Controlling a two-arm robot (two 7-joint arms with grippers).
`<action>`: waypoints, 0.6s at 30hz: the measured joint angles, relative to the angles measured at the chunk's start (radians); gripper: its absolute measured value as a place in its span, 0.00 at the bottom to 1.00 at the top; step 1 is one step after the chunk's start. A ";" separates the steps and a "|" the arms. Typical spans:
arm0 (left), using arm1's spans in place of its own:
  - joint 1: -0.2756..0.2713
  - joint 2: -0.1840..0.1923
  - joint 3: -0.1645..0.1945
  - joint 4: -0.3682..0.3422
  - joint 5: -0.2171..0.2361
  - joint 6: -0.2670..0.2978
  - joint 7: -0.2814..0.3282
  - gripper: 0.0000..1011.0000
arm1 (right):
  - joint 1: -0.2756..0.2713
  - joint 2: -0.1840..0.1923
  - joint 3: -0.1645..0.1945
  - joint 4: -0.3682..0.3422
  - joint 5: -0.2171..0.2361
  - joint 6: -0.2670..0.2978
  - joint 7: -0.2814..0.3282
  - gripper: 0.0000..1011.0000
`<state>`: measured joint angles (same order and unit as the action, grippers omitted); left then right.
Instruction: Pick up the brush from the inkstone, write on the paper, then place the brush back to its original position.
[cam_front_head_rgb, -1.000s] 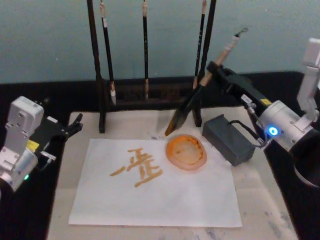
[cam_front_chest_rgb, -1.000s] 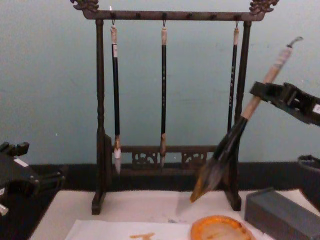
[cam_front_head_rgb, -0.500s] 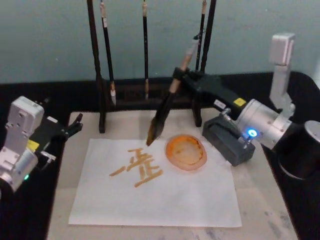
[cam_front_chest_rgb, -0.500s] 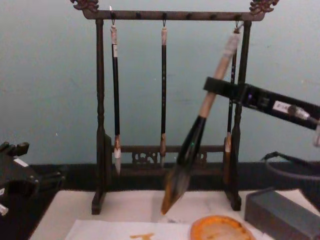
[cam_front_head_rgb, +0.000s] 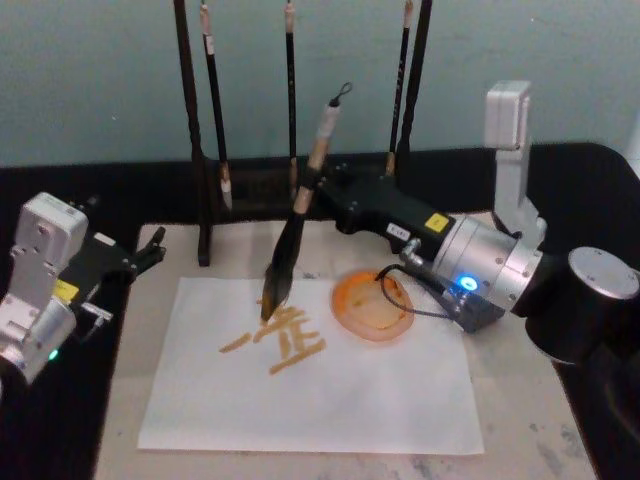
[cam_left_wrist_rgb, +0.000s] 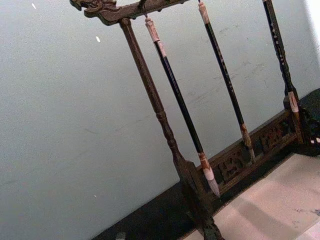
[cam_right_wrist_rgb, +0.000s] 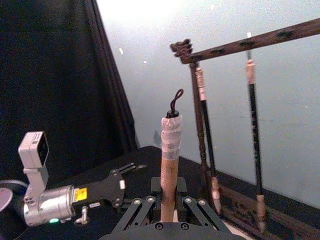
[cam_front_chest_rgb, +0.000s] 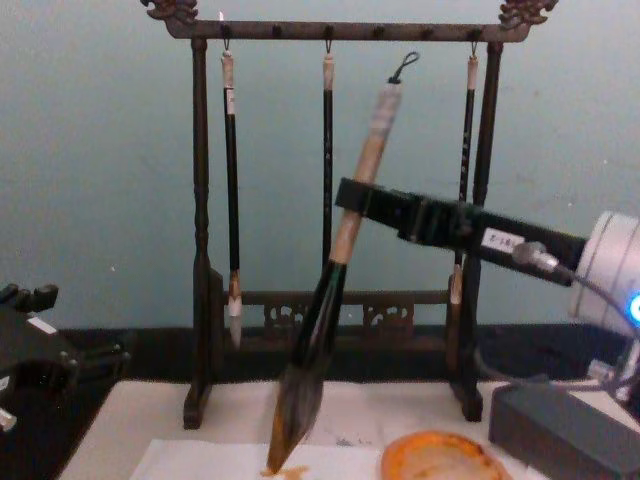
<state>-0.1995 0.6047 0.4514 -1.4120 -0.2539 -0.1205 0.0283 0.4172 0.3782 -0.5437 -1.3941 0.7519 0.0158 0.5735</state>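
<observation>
My right gripper (cam_front_head_rgb: 322, 192) is clamped on the tan upper shaft of the brush (cam_front_head_rgb: 290, 238), gripped high so the bristles can flex; the shaft is tilted, its cord loop leaning toward 1 o'clock; the tip is in the air above the paper (cam_front_head_rgb: 390, 400), over the top of the orange character (cam_front_head_rgb: 285, 338), at 9 o'clock from the inkstone (cam_front_head_rgb: 368, 305); this is the writing step, I judge; light pressure, or the strokes blot; my left gripper (cam_front_head_rgb: 148, 250) is parked at 9 o'clock, off the paper.
</observation>
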 joint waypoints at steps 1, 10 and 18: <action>0.000 0.000 0.000 0.000 0.000 0.000 0.000 1.00 | 0.001 -0.002 -0.003 0.002 -0.003 -0.001 0.002 0.17; 0.000 0.000 0.000 0.000 0.000 0.000 0.000 1.00 | 0.015 -0.032 -0.027 0.034 -0.049 -0.032 0.012 0.17; 0.000 0.000 0.000 0.000 0.000 0.000 0.000 1.00 | 0.034 -0.065 -0.047 0.087 -0.119 -0.090 0.027 0.17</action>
<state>-0.1995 0.6046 0.4514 -1.4120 -0.2539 -0.1205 0.0283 0.4510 0.3127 -0.5904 -1.3070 0.6329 -0.0746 0.6003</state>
